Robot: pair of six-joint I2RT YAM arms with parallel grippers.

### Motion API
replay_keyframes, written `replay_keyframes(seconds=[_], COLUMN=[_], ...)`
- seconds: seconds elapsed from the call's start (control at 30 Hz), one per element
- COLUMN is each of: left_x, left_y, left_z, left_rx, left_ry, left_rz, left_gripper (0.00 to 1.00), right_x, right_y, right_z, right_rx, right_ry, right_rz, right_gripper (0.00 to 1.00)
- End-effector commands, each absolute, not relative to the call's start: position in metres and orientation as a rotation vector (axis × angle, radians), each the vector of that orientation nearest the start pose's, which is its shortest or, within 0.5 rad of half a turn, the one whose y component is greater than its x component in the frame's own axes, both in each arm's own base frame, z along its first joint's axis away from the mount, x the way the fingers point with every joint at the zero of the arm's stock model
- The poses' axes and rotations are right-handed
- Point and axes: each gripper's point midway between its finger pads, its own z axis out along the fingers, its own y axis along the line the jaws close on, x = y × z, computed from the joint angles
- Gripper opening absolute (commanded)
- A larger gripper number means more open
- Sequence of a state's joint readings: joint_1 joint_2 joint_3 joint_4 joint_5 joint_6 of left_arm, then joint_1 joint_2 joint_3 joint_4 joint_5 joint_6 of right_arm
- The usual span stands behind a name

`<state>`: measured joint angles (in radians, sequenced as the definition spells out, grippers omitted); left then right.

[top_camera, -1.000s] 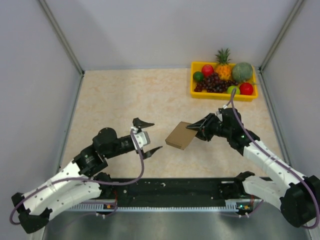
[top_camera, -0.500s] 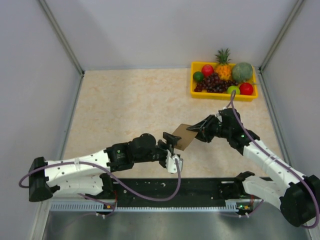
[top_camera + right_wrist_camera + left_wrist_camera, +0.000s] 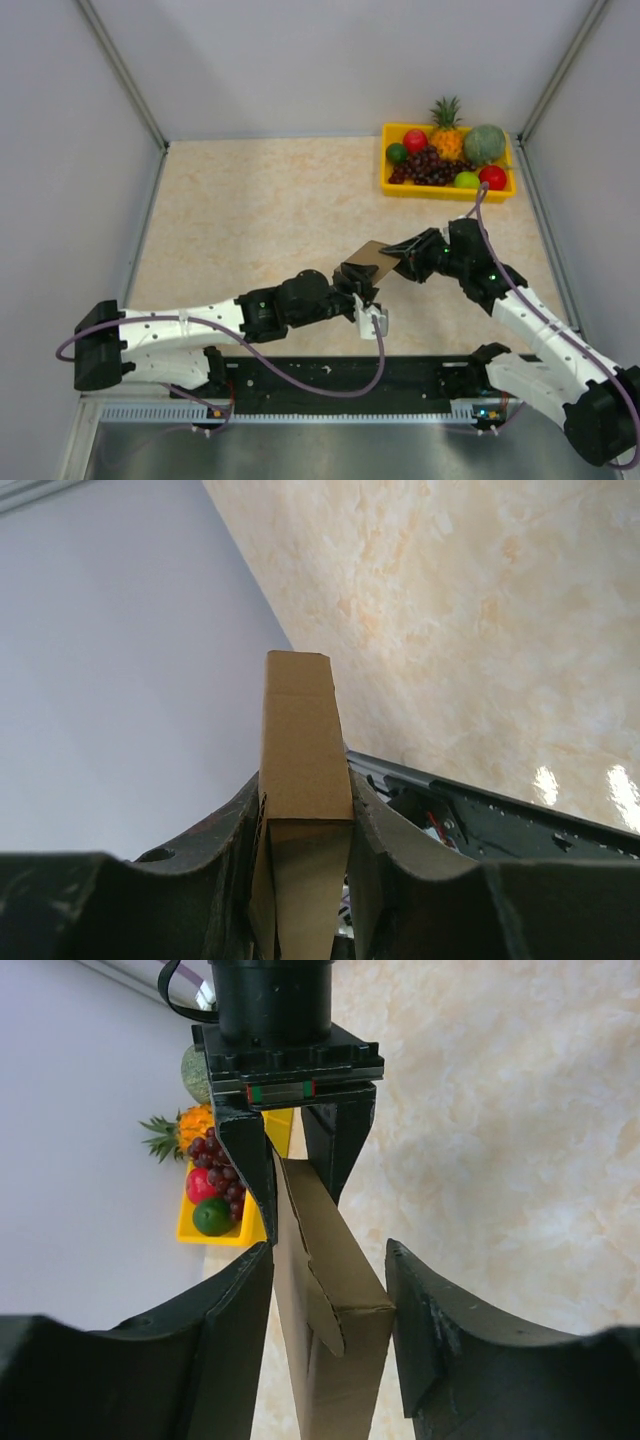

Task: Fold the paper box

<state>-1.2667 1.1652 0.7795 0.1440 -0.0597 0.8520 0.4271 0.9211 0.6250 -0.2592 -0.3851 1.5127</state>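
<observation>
The paper box (image 3: 366, 262), a slim brown cardboard carton, hangs above the table between both arms. My right gripper (image 3: 397, 250) is shut on its far end; in the right wrist view the box (image 3: 298, 740) is pinched between both fingers (image 3: 385, 830). My left gripper (image 3: 362, 287) clasps the near end. In the left wrist view the box (image 3: 330, 1300) stands on edge between the fingers, its folded corner against the right fingertip (image 3: 405, 1290) and its other face against the left fingertip (image 3: 255, 1270). The right gripper (image 3: 290, 1150) shows beyond.
A yellow fruit tray (image 3: 447, 193) with a pineapple, grapes, a melon and apples stands at the back right, also seen as the tray (image 3: 225, 1230) in the left wrist view. The black base rail (image 3: 340, 375) runs along the near edge. Grey walls enclose the table.
My left arm has swung right from the left side of the table to the box, and its jaws have narrowed around the near end. The right gripper kept its hold, shifting slightly.
</observation>
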Motion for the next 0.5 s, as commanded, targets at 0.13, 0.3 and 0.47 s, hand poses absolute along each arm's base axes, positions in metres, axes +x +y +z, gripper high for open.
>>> replay_keyframes(seconds=[0.13,0.3,0.47], left_x=[0.171,0.172,0.173], left_y=[-0.374,-0.371,-0.372], left_z=[0.26,0.251,0.244], left_rx=[1.433,1.434,1.447], left_ry=[0.878,0.906,0.918], left_rz=[-0.187,-0.188,-0.188], left_gripper=[0.49,0.49,0.41], right_x=[0.233,0.232,0.23], right_y=[0.216,0.215,0.215], right_z=[0.222,0.224,0.227], right_rx=[1.051,1.056,1.046], right_ry=[2.182,2.168,2.164], right_rz=[1.468,1.472,1.48], right_gripper=[0.29,0.29,0.3])
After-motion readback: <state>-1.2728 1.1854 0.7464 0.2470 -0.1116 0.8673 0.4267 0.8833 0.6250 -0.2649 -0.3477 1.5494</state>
